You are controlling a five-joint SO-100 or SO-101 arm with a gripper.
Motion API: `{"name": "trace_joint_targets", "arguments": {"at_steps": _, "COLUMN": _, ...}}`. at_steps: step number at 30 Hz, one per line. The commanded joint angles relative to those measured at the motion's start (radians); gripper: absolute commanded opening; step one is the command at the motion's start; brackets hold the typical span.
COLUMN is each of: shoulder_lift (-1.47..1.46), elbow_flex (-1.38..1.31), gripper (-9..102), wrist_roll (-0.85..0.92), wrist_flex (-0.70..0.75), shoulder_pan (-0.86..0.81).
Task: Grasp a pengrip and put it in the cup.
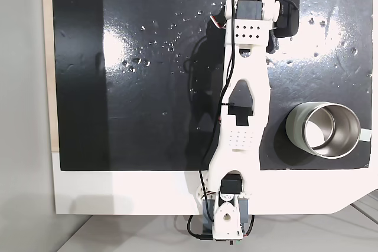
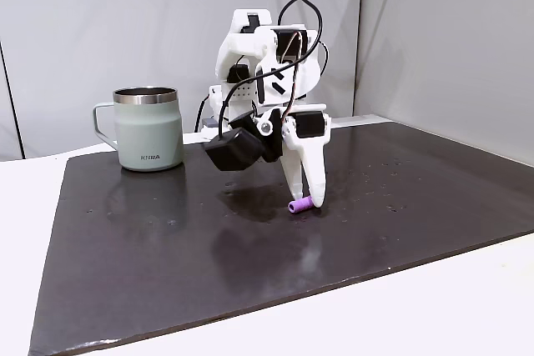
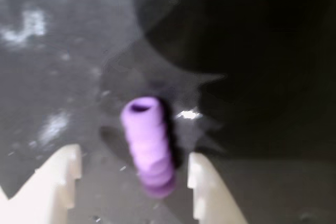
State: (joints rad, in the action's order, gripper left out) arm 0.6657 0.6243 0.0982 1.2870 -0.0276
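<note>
The light-purple ribbed pengrip lies on the black mat, one open end facing the wrist camera. My gripper is open and low over it: the right white fingertip is close beside the pengrip, and the left fingertip stands well apart. In a fixed view from the side, the gripper points down at the mat with the pengrip at its tip. The grey-green cup stands upright behind and to the left, its handle facing left. From above, the cup sits right of the arm, its shiny inside empty.
A glossy black mat covers most of the white table. The white arm stretches up the middle of the view from above, its base at the bottom edge. The black wrist camera hangs right of the gripper. Grey walls stand behind.
</note>
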Motion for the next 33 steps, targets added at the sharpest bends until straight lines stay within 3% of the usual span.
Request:
{"name": "trace_joint_targets", "arguments": {"at_steps": 1, "shoulder_lift": -0.002, "elbow_flex": -0.072, "gripper": 26, "wrist_roll": 0.015, "wrist_flex": -0.023, "shoulder_pan": 0.018}}
{"name": "trace_joint_targets", "arguments": {"at_steps": 7, "shoulder_lift": -0.035, "elbow_flex": -0.072, "gripper": 20, "wrist_roll": 0.015, "wrist_flex": -0.018, "shoulder_pan": 0.012}}
{"name": "trace_joint_targets", "arguments": {"at_steps": 15, "shoulder_lift": -0.043, "elbow_flex": -0.072, "gripper": 0, "wrist_roll": 0.009, "wrist_flex": -0.014, "shoulder_pan": -0.005}}
{"name": "trace_joint_targets", "arguments": {"at_steps": 20, "shoulder_lift": -0.046, "elbow_flex": -0.092, "gripper": 0, "wrist_roll": 0.0, "wrist_flex": 0.002, "shoulder_pan": -0.011}}
{"name": "trace_joint_targets", "arguments": {"at_steps": 26, "shoulder_lift": 0.028, "elbow_flex": -0.238, "gripper": 0, "wrist_roll": 0.02, "wrist_flex": 0.189, "shoulder_pan": -0.003}}
{"name": "trace_joint_targets", "arguments": {"at_steps": 33, "shoulder_lift": 0.253, "elbow_flex": -0.195, "gripper": 0, "wrist_roll": 0.089, "wrist_flex": 0.414, "shoulder_pan": -0.015}}
